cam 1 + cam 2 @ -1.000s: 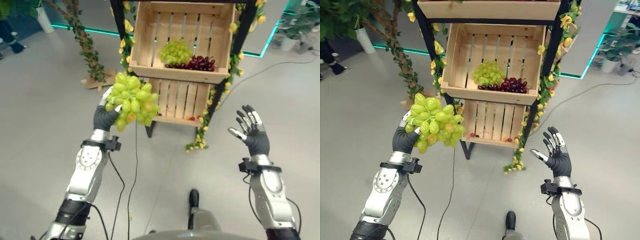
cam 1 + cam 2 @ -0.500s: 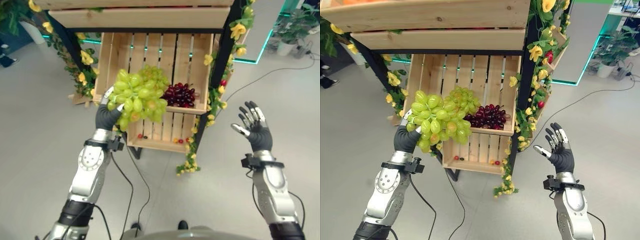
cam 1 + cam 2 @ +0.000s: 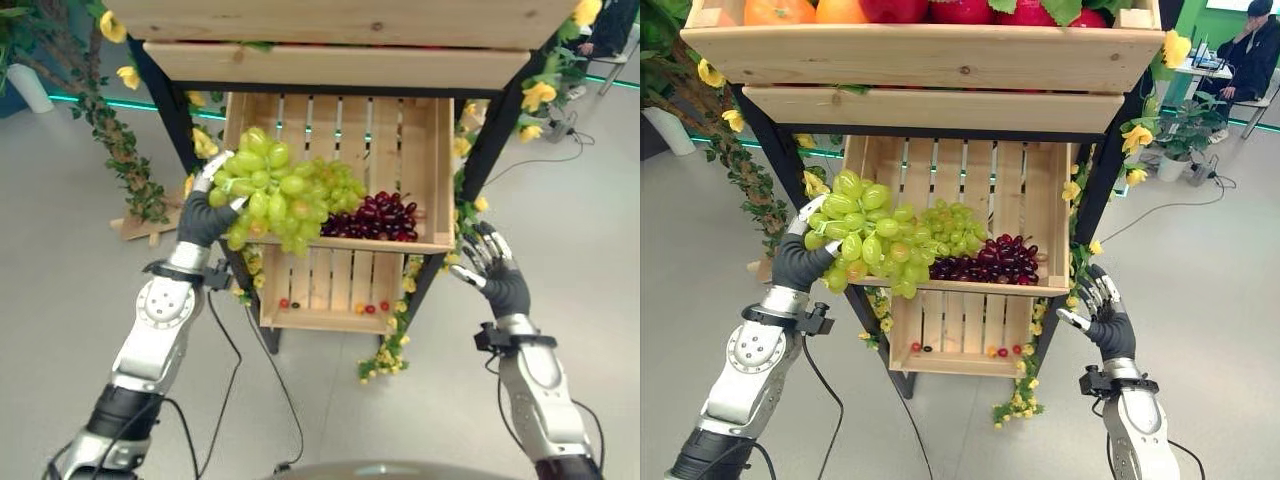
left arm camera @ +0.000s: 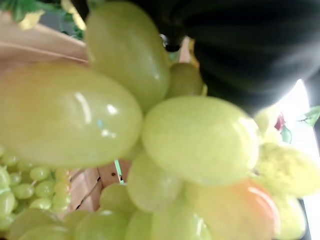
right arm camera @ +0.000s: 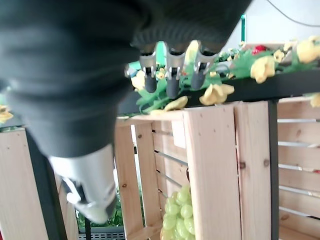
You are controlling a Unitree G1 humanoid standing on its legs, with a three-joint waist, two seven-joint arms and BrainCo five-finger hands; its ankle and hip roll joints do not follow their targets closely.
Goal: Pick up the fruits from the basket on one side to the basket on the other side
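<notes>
Gripping a green grape bunch (image 3: 865, 235), the left robot hand (image 3: 800, 262) has its fingers curled round it, right at the front edge of the middle wooden crate (image 3: 1048, 210). Inside that crate lie another green bunch (image 3: 952, 230) and dark red grapes (image 3: 990, 261). The right robot hand (image 3: 1105, 318) is raised beside the shelf, fingers spread, grasping nothing.
</notes>
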